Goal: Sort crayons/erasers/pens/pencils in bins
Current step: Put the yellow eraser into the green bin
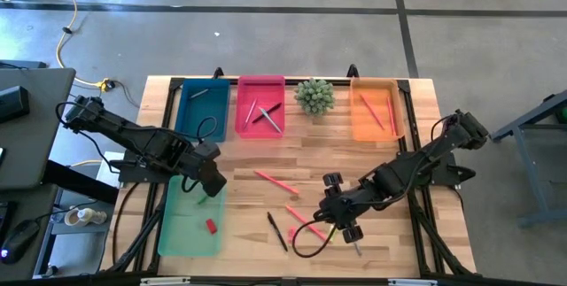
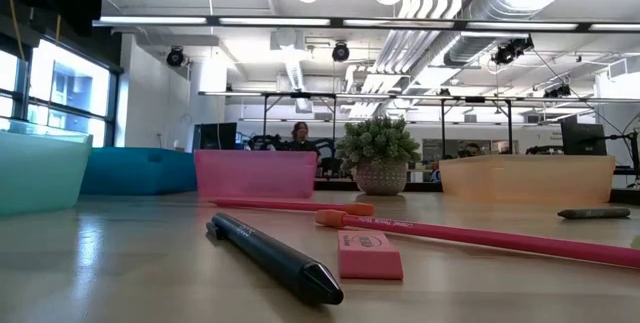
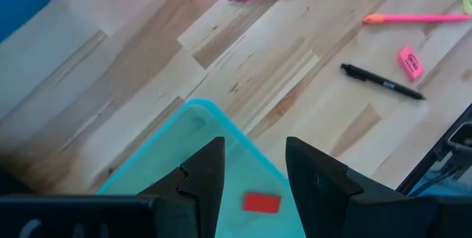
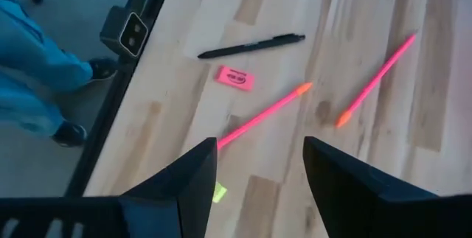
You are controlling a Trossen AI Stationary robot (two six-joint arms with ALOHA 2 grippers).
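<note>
Left gripper (image 1: pixel 211 184) over pale-green bin (image 1: pixel 177 233), fingers apart, empty. Red eraser (image 1: pixel 211 226) inside that bin. Right gripper (image 1: pixel 341 224) over tabletop (image 1: pixel 337 153), fingers wide apart, empty; pink eraser (image 4: pixel 235 78) below, beside black pen (image 4: pixel 251 46).

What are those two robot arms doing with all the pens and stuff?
They are sorting school supplies into bins. The left hand hovers open and empty over the pale-green bin, where a red eraser already lies. The right hand hangs open above the loose things on the table: a pink eraser, a black pen and two pink pencils. The other bins already hold a few sticks.
</note>
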